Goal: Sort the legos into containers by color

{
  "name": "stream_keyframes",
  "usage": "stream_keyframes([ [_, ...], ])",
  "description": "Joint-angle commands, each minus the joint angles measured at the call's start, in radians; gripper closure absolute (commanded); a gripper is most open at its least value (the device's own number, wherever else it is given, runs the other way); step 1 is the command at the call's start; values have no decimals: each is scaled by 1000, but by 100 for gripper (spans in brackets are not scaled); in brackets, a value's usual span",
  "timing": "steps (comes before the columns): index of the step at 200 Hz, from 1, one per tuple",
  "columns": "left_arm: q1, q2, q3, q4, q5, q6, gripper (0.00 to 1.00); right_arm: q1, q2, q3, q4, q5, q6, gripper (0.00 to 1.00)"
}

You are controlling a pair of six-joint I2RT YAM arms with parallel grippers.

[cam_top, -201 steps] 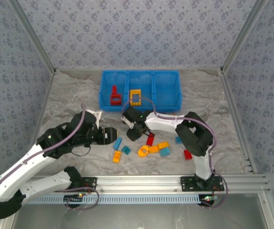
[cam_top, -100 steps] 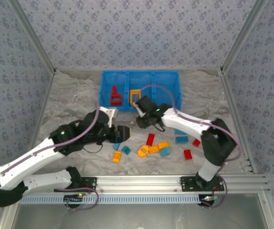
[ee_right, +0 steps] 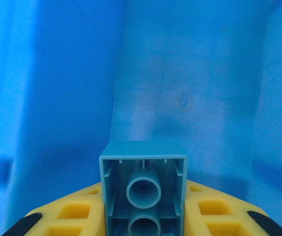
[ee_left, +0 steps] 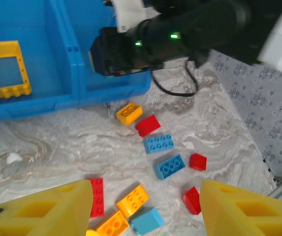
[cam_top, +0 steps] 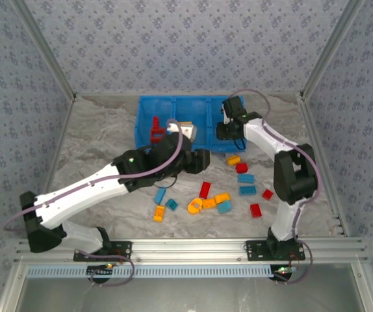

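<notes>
A: While the blue brick is clamped in the right gripper above the bin's right compartment, what is risked?
B: A bounce out, if released high; the left gripper is held wide, empty.

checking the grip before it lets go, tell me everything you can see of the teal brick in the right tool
The small teal plastic brick is clamped between the yellow fingers of the right tool, hollow underside toward the wrist camera: thin walls, two round tubes inside. Smooth, intact, not tilted. It hangs over the right compartment of the bright blue plastic bin, seemingly touching only the fingers.
</notes>
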Motion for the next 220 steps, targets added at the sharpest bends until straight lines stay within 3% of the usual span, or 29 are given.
stream_keyframes([
  [1,-33,58,71,-5,-83,45,41,-16,72,108,-70,-55,18,68],
  [59,-94,165,150,-50,-174,48,41,-38,222,231,-137,-87,53,57],
  [109,-97,169,150,-79,-190,34,42,-46,224,242,-144,-93,59,47],
  [169,-97,125,93,-143,-215,-14,43,-38,14,204,-128,-45,54,50],
  [220,-97,15,-53,-210,-224,-115,44,15,-355,-27,7,-23,47,51],
])
